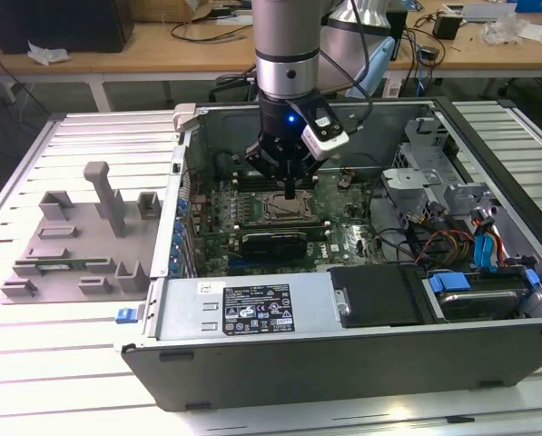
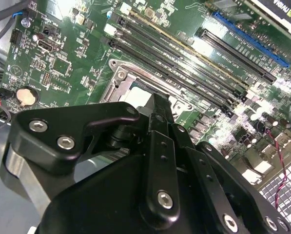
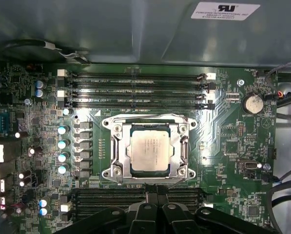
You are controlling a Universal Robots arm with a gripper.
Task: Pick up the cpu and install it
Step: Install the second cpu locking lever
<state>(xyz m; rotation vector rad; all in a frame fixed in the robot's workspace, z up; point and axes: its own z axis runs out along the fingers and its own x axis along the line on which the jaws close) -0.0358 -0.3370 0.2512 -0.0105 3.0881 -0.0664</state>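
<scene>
- Open computer case (image 1: 252,313) lies on its side on a slatted metal bench (image 1: 71,363); motherboard (image 1: 343,241) faces up inside it.
- Grey fixture blocks (image 1: 80,241) sit on the bench just beside the case, on the exterior view's left.
- Arm (image 1: 287,54) comes straight down into the case. Gripper (image 1: 291,193) hangs low over the motherboard socket (image 1: 286,209), tips directly above it.
- First wrist view: the cpu (image 3: 149,151) lies flat and square inside the socket (image 3: 149,148), silver top up, metal frame all round it. Seated in the socket, not in the tool.
- Same view: gripper (image 3: 157,197) tips sit at the socket's edge, just beside the cpu, pressed together with no gap visible. Nothing between them.
- Second wrist view: gripper (image 2: 157,105) fingers (image 2: 160,122) come to one point over the socket (image 2: 121,83); a pale corner of the cpu (image 2: 138,96) peeks out beyond the black linkage.
- Whether the tips touch the socket frame or hover over it: cannot tell.
- Memory slots (image 3: 135,90) run in rows on both sides of the socket; a coin cell (image 3: 254,103) sits toward one motherboard corner.
- Bundled cables and drive bays (image 1: 475,245) fill the case end at the exterior view's right.
</scene>
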